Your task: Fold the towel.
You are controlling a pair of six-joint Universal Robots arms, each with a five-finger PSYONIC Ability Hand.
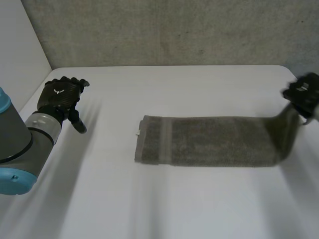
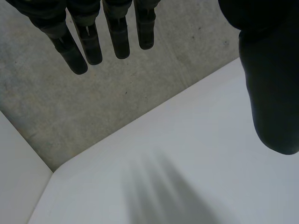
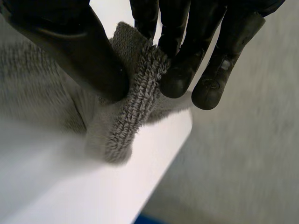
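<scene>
Grey fuzzy towel (image 1: 209, 140) lies long on the white table (image 1: 174, 204). My right hand (image 1: 303, 93) pinches one end up, I think to fold it over. My left hand (image 1: 61, 97) hangs aside, fingers spread.

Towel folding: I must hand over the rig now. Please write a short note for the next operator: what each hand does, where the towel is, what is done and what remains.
Left hand: open, holding nothing, above the table, well apart from the towel.
Right hand: shut on the towel, pinching one end between thumb and fingers near the table's edge; that end is lifted.
Towel: a long narrow band across the table, the rest lying flat. It looks already folded lengthwise.
Left to do: probably carry the lifted end over to the other end, lay it down and release.
</scene>
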